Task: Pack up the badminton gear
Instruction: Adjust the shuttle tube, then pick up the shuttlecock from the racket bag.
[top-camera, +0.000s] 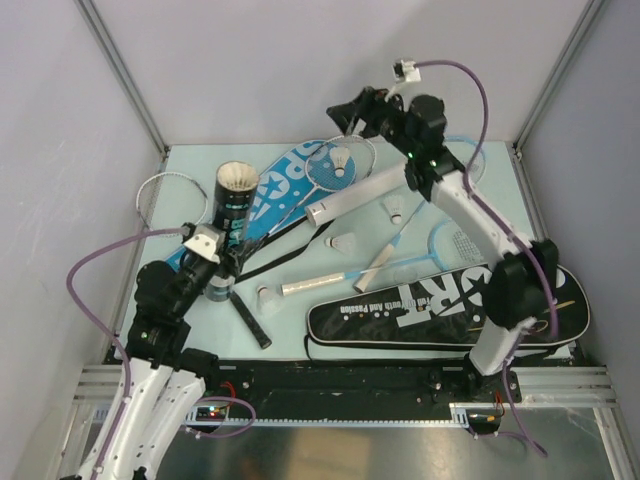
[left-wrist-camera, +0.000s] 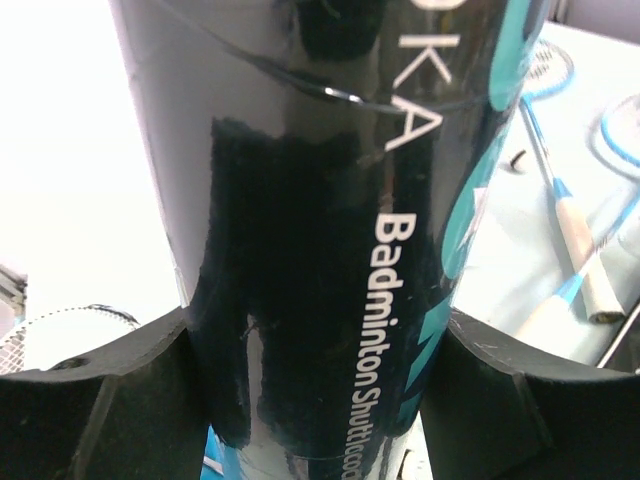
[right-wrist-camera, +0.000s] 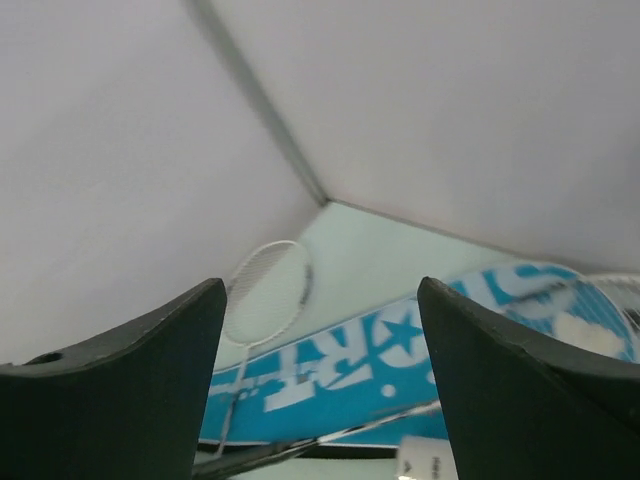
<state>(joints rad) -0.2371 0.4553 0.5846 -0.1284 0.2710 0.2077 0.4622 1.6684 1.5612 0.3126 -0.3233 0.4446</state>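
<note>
Black tube (top-camera: 236, 210) upright at the left of the tabletop (top-camera: 190, 158), long axis vertical, mouth open and facing up, white feathers showing inside near the rim (how many cannot be told). Clamped low on its body by the left claw (top-camera: 222, 272), one finger pressed against each side in the left wrist view. By the look of it, serving as the container to be filled.

Nearest loose shuttlecock (top-camera: 343, 160) resting on racket strings over the blue cover (top-camera: 285, 190), to the right of the tube's mouth and farther back. Three more scattered across the middle of the tabletop, all outside the tube. Directly below and slightly nearer than the right claw (top-camera: 347, 112), so likely a straight drop for that arm, then a carry leftward to the open mouth.

Right claw raised over the far edge, jaws wide, nothing between them; wall, rackets and blue cover beyond in its wrist view.

White tube (top-camera: 355, 197) lying flat under the right arm, long axis slanting from near-left to far-right; contents not visible. Black cover (top-camera: 440, 310) flat along the near right edge. White racket (top-camera: 165, 195) and light-blue rackets (top-camera: 440, 240) both outside the covers.
</note>
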